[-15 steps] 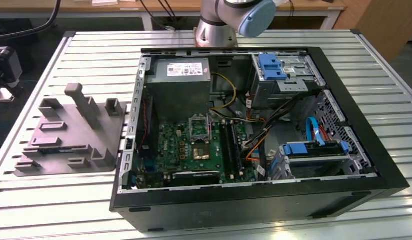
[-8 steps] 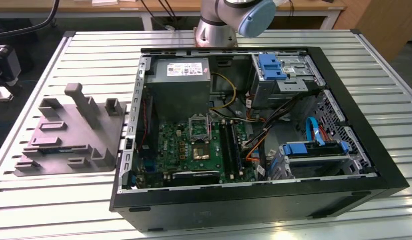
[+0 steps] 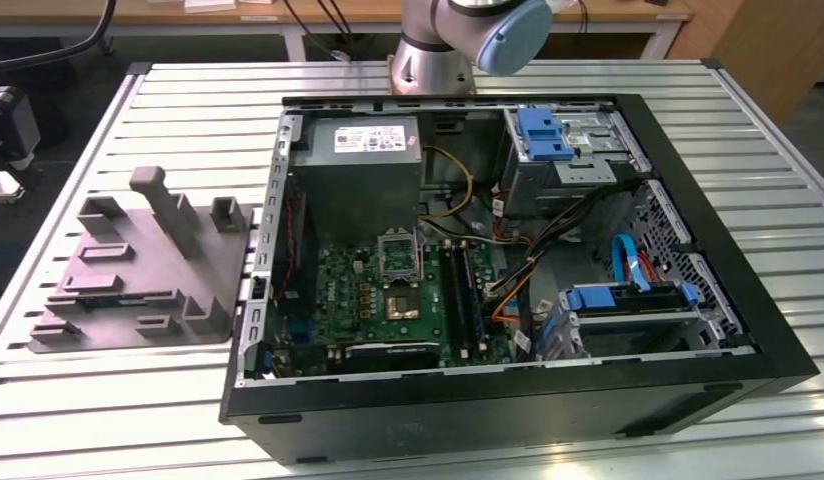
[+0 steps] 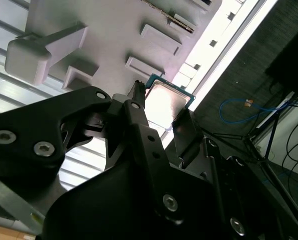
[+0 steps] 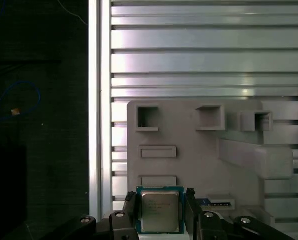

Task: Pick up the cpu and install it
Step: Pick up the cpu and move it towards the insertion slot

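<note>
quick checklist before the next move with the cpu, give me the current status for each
1. cpu gripped by the gripper's jaws on two opposite edges: ok.
2. cpu square in the jaws, metal top facing the camera in the first wrist view: ok.
3. cpu clear of the grey tray: looks ok.
4. socket frame swung open: looks ok.
5. socket empty: looks ok.
6. cpu orientation matching the socket: cannot tell.
</note>
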`<state>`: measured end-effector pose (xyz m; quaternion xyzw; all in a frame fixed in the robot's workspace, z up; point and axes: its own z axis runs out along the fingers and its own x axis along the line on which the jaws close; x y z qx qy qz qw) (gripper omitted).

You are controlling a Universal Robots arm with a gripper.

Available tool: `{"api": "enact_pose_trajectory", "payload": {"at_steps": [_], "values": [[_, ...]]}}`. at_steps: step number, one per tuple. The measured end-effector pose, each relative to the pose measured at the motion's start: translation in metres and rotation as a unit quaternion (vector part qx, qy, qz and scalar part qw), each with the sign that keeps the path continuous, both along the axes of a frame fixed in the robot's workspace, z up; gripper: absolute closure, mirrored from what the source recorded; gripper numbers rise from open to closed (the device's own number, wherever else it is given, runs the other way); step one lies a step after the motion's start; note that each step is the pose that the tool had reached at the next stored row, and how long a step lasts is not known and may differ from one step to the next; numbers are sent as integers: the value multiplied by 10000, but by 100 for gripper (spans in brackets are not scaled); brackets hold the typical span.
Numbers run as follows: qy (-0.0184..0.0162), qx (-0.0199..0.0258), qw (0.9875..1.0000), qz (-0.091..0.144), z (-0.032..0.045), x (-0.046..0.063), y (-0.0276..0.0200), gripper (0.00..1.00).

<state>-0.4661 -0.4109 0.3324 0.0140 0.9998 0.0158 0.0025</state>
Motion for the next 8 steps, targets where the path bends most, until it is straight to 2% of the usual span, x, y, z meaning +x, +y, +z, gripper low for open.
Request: {"api": "enact_pose_trajectory", "payload": {"at_steps": [8], "values": [[0,-2,10000,0,33,0,0,53]]}}
